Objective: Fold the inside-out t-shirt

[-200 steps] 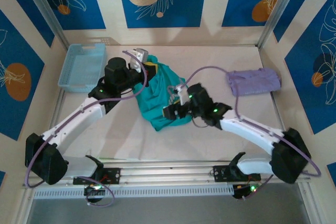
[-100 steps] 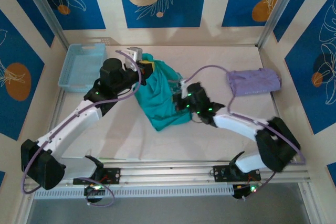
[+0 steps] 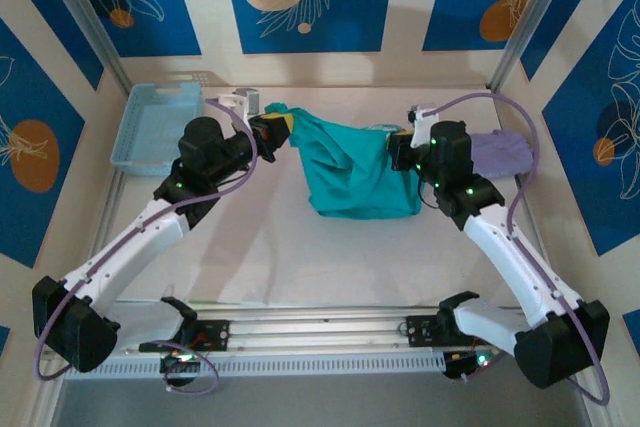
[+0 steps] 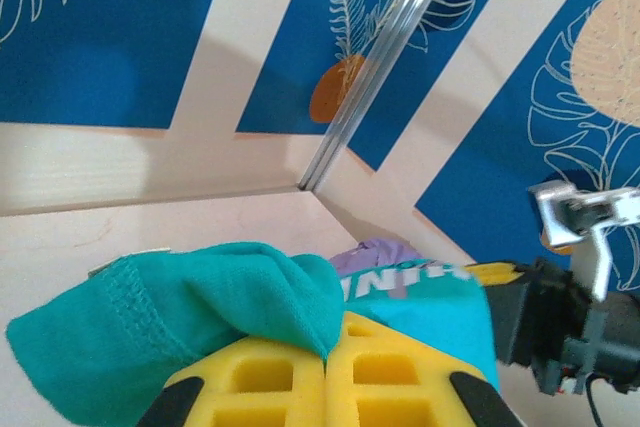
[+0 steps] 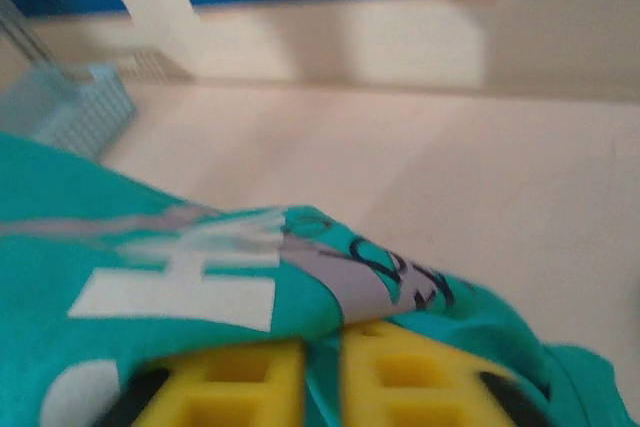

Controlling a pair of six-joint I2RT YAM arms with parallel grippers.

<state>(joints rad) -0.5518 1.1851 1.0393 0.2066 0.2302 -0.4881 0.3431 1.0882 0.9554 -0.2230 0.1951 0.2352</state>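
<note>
Upper left, a pale blue plastic basket point(image 3: 155, 127) sits idle. Next, the left pincer point(image 3: 274, 133) clamps one edge of the teal-green cloth t-shirt point(image 3: 350, 177), stretched across mid-frame to the right pincer point(image 3: 400, 152), which pinches the printed edge. No fold made yet, I'd say: just spreading, with all the folding ahead.

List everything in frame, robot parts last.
t-shirt: one, teal-green with a print, stretched mid-table between both arms
folded garment: one, pale lavender, far right of the table, partly behind the right arm
basket: one, light blue, far left corner
table: one, pale beige, under everything
left arm: one, white and black, reaching in from the near left
right arm: one, white and black, reaching in from the near right
left fingers: two, yellow pads, shut on the t-shirt
right fingers: two, yellow pads, shut on the t-shirt
</note>
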